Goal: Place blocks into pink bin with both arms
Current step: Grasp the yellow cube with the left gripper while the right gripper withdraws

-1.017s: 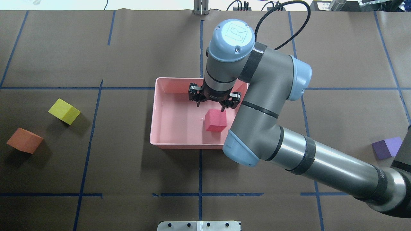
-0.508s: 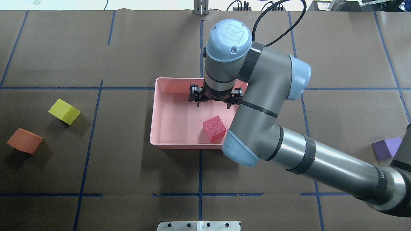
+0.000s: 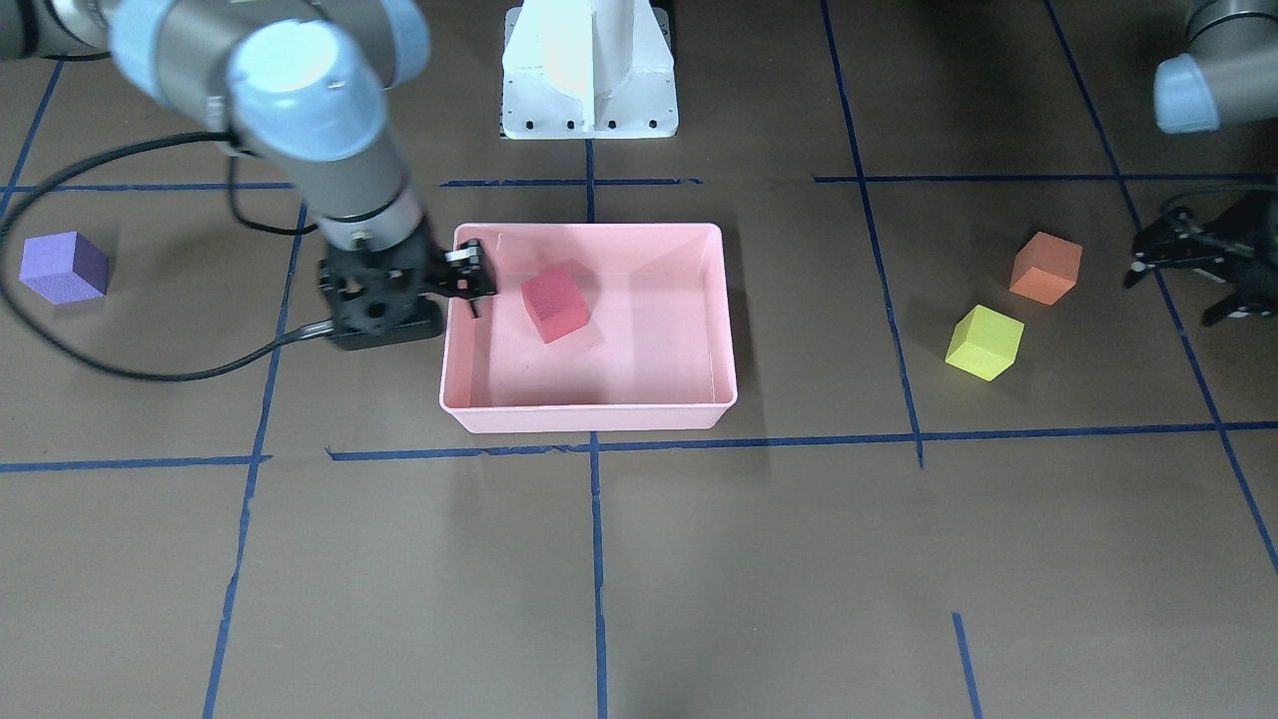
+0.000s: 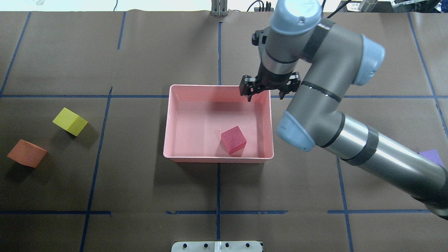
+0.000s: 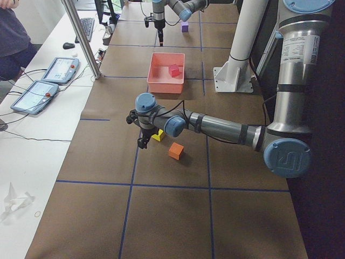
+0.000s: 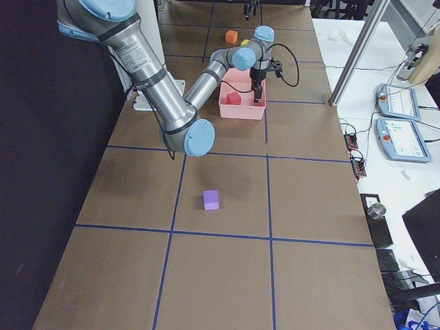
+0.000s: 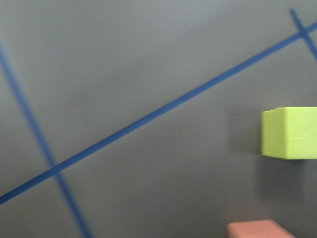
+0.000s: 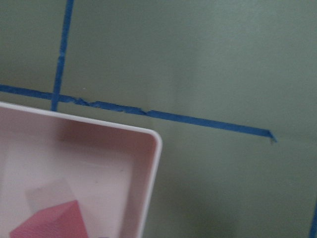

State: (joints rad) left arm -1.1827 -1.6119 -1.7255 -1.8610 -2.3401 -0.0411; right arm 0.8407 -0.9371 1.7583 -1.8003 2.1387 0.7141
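The pink bin (image 4: 218, 160) sits mid-table with the red block (image 4: 233, 140) lying free in its near right part. My right gripper (image 4: 268, 91) is open and empty above the bin's far right corner; the right wrist view shows that corner (image 8: 148, 139) and the red block (image 8: 49, 223). The yellow-green block (image 4: 70, 121) and orange block (image 4: 27, 153) lie on the table's left. My left gripper (image 3: 1178, 290) hovers open just beyond them, and its wrist view shows the yellow-green block (image 7: 290, 133). The purple block (image 3: 64, 267) lies far right, partly hidden overhead by my right arm.
The white pedestal base (image 3: 589, 70) stands at the table's robot side. A black cable (image 3: 150, 374) loops from my right wrist over the table. Blue tape lines grid the brown surface. A metal post (image 5: 81, 38) and tablets (image 5: 35, 94) stand beyond the far edge.
My right gripper has moved away from over the bin's middle to its far right corner. The red block dropped from the fingers, turned, and now lies still in the bin.
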